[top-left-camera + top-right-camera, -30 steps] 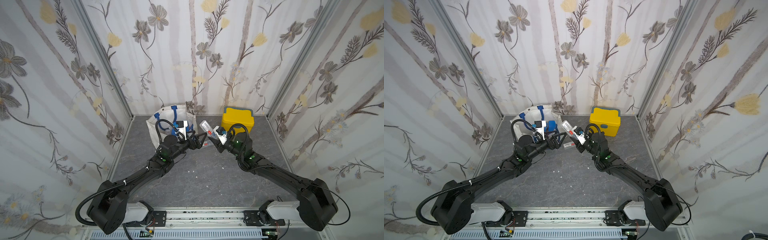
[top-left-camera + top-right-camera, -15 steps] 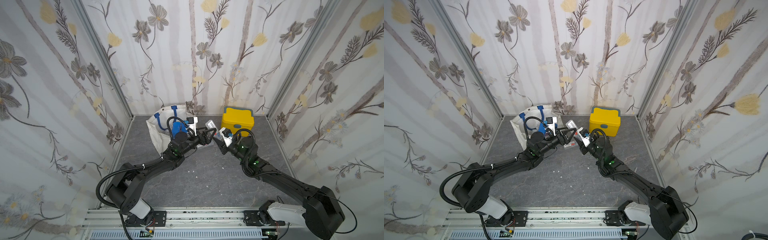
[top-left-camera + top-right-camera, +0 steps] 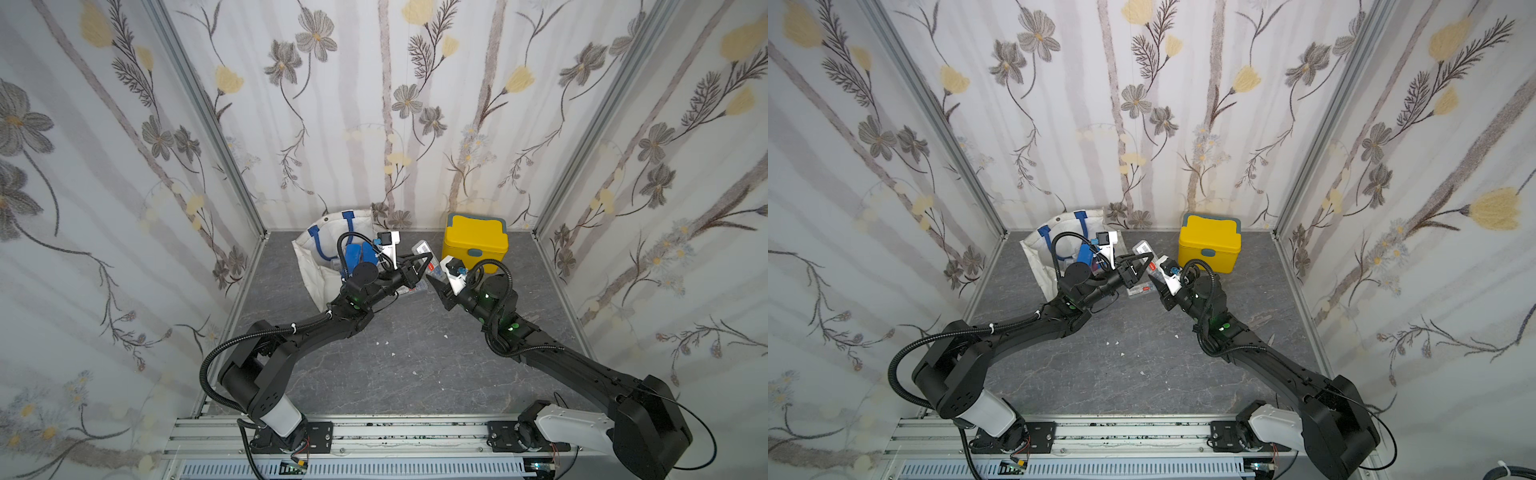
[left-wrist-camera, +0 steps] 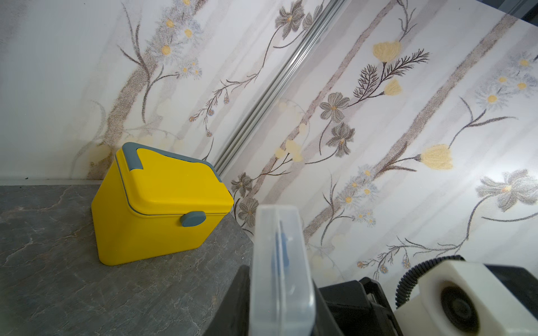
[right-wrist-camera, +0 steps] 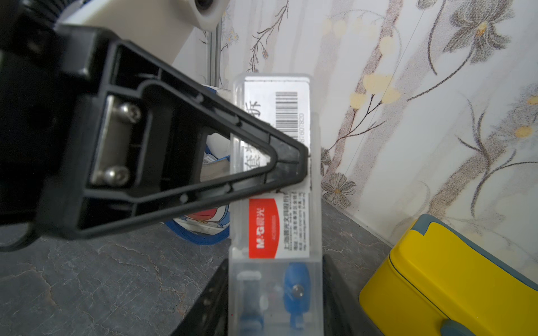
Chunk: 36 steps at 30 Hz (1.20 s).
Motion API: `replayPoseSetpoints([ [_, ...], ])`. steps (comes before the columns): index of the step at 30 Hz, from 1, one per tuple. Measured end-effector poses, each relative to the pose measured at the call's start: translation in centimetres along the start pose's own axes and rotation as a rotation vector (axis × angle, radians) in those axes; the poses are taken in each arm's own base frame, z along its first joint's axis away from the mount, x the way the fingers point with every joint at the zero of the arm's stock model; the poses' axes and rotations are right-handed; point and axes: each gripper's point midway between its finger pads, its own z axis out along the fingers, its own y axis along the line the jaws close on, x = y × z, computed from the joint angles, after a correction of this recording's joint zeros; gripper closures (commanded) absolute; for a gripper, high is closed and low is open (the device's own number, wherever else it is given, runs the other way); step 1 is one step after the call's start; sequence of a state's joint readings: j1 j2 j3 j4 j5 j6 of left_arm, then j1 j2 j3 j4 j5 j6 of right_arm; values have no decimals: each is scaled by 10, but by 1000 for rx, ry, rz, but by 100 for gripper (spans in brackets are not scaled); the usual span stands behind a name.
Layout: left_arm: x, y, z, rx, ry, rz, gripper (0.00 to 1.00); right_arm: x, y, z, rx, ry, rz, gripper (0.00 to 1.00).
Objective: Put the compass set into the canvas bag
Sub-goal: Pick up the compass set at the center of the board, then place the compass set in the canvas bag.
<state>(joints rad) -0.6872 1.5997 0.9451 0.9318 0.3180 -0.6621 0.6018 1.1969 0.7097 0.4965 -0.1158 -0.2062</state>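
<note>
Clear plastic compass-set case [image 5: 279,227] aloft just beside yellow lidded plastic box [image 3: 473,245], on its side toward white blue-handled canvas bag [image 3: 309,266]; right gripper [image 5: 275,308] clenched on one end, left gripper [image 5: 291,165] clamped mid-case, likely a handover bagward.

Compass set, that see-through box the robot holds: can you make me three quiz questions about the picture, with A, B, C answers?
1. Where is the compass set? A pinched between both grippers; B on a shelf; C in a drawer.
2. What colour is its M&G patch? A green; B red; C purple.
3. The lid of the yellow box is: A off; B wide open; C shut.
Answers: A, the left gripper and right gripper both clamp it; B, the right wrist view shows red; C, the lid lies down on the box, no gap.
</note>
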Motion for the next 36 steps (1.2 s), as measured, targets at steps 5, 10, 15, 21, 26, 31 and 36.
replayPoseSetpoints([
  [5,1,2,0,-3,2,2,90,0,0,0,-1,1,7,55],
  [10,2,1,1,1,3,3,92,0,0,0,-1,0,7,39],
  [15,-1,1,3,-10,6,13,93,1,0,0,0,4,7,0],
  [21,-26,2,13,-113,0,118,93,5,-9,-9,41,26,-6,0],
  [26,-56,11,14,-267,-9,259,93,18,-23,-25,106,60,-5,0],
  [31,-85,32,1,-461,-23,398,92,31,-30,-28,139,106,-1,0],
  [36,-122,57,-20,-690,-45,536,91,52,-32,-28,153,178,5,0],
])
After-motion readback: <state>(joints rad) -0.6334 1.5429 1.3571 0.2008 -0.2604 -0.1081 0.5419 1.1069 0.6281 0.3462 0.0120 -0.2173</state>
